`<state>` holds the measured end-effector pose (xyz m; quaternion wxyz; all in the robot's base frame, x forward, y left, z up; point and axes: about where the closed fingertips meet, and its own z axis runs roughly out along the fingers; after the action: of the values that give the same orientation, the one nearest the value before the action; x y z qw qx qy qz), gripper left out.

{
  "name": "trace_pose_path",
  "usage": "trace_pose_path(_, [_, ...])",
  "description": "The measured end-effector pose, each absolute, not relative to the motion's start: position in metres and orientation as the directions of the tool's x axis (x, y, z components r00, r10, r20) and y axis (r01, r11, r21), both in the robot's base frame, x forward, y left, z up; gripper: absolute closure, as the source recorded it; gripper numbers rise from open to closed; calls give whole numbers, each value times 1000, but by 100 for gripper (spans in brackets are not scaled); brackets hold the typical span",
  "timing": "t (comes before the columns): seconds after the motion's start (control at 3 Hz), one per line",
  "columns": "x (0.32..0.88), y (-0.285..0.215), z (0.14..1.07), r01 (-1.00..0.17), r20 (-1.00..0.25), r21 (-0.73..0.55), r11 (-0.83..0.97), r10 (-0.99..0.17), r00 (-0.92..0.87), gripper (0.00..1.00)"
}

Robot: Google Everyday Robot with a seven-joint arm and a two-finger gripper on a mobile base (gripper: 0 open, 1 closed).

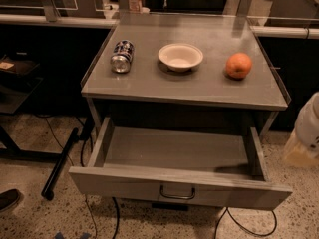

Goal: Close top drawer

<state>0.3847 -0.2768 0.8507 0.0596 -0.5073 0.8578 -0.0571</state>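
The grey bench (199, 91) has its top drawer (174, 151) pulled out wide beneath it. A pale arm segment (310, 126) hangs at the right edge, beside the drawer. The pincer lies within the frame, but I cannot tell its state. A bowl (180, 57), an orange (239, 65) and a can (122, 57) rest on top.

Top drawer (174, 151) stands open; jaws in view.

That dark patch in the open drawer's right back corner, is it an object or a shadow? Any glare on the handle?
Camera view: the patch in the top drawer looks like shadow lying flat on its floor, no object outline; camera view: the handle is dim, without glare; camera view: the gripper is in frame, a pale shape at the right edge.
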Motion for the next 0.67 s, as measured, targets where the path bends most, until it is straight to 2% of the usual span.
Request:
trace_pose_path(0.33, [355, -261, 803, -870, -48, -26, 491, -870, -490, 100])
trace_pose_path(0.67, [351, -260, 799, -871, -46, -16, 492, -870, -491, 100])
